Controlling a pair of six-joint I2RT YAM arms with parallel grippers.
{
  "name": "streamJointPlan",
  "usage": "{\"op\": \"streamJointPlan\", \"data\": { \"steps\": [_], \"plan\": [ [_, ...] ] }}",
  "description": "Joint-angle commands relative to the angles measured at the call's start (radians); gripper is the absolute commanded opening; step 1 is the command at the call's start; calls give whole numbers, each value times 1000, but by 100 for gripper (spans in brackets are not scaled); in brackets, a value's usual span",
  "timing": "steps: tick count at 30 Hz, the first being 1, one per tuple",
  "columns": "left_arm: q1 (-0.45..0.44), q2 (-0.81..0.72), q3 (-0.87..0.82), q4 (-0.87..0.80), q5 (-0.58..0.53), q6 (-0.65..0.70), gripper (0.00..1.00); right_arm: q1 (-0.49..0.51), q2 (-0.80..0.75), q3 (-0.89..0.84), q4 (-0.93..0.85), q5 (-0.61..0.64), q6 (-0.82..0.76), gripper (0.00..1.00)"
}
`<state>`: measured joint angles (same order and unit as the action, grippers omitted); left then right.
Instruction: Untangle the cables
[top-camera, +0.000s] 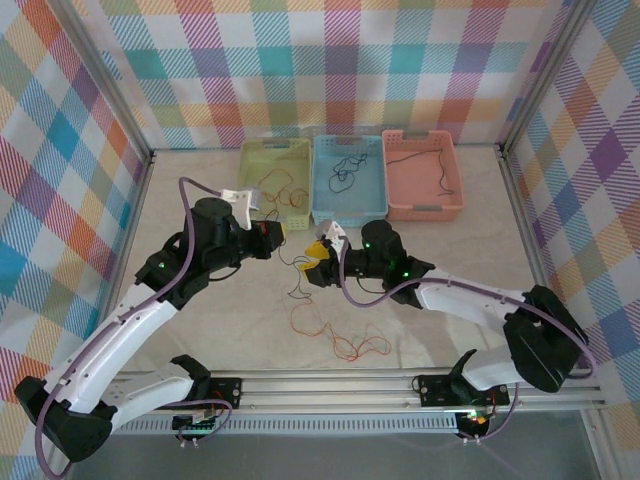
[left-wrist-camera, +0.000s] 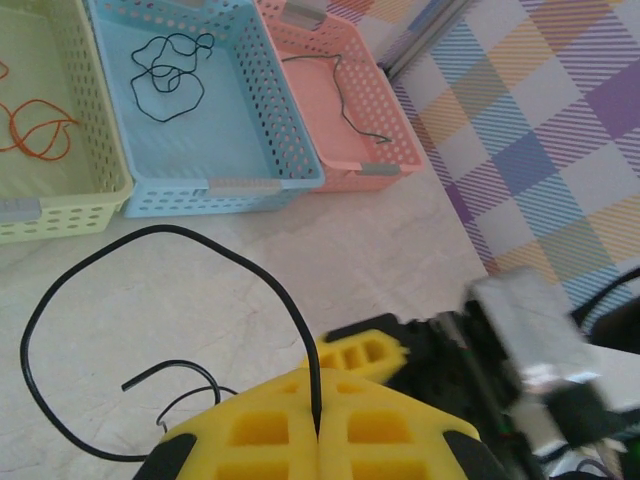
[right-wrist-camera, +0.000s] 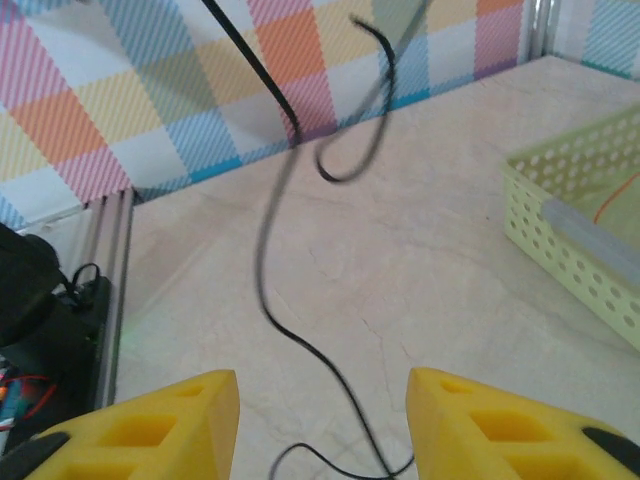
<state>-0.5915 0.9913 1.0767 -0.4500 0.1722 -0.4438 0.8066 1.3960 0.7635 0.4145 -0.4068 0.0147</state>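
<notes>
**Well, mid-untangle: black strand pinched, orange one waiting**

Biggest first: the table has a green basket, blue basket and pink basket along the back, each with a strand in it. Up front the left gripper is clamped tight on the black cable, which loops away from it. The right gripper sits about half open with that cable running between its fingers, gripping nothing. The orange cable lies loose nearer the bases. My guess is it's separating black from orange. Next the right needs to close on the black and draw it clear gently.

My three views.
Overhead looks down from behind; both close, low wrist cameras share the green basket.
</notes>
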Motion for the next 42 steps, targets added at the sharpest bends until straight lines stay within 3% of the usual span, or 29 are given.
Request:
{"op": "streamJointPlan", "data": {
  "steps": [1, 14, 25, 31, 33, 37, 42],
  "plan": [
    [-11, -20, 50, -7, 27, 14, 0, 8, 36, -23, 93, 48, 13, 48],
    [-11, -37, 61, -17, 44, 9, 0, 6, 37, -69, 109, 127, -41, 48],
    [-11, -21, 76, -7, 90, -6, 0, 8, 56, -39, 235, -53, -157, 54],
    [-11, -12, 89, -14, 125, -9, 0, 11, 136, 19, 291, -65, -212, 55],
    [-11, -11, 93, -21, 130, -9, 0, 11, 156, 44, 267, -78, -217, 51],
    [-11, -20, 105, -30, 133, -9, 0, 11, 166, 33, 265, -76, -210, 33],
    [-11, -24, 146, -35, 164, -15, 0, 6, 151, -17, 280, 1, -191, 17]
  ]
}}
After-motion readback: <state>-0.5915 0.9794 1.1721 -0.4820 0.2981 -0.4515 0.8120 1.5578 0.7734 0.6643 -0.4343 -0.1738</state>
